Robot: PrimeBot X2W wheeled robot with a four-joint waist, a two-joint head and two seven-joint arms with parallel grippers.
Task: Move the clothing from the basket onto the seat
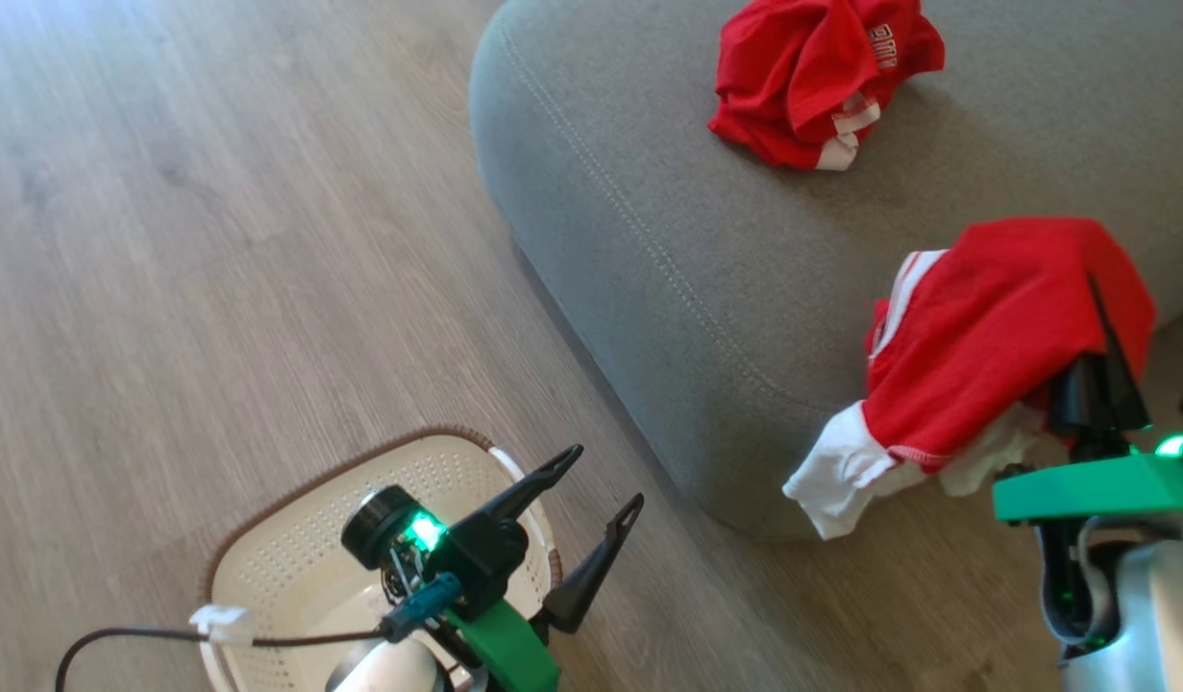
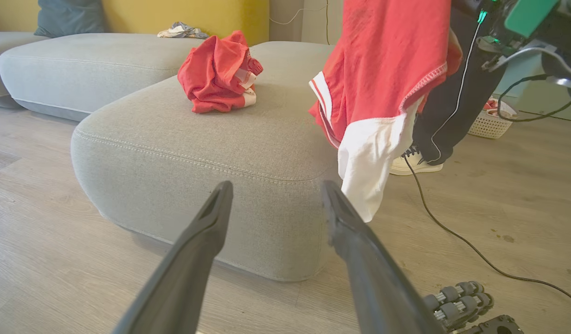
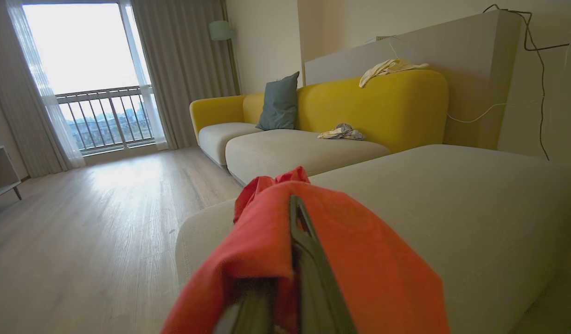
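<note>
Clothing shows as two red pieces. A crumpled shirt [image 1: 822, 82], with white trim and some lettering showing, lies on top of the grey seat [image 1: 649, 211], well in from its rounded corner. A second shirt [image 1: 995, 327] hangs draped over the right gripper [image 3: 297, 213], whose fingers are pressed together on the fabric. Its white cuff dangles at the seat's near edge, above the wooden floor [image 1: 216, 240]; whether the cloth touches the cushion I cannot tell. The left gripper [image 1: 606, 475] is spread wide and holds nothing. It hovers over the basket [image 1: 293, 481], fingertips reaching past the rim toward the seat. The basket stands on the floor near the seat's corner. In the left wrist view, a person's shoe [image 2: 415, 164] rests on the floor behind the second shirt.
</note>
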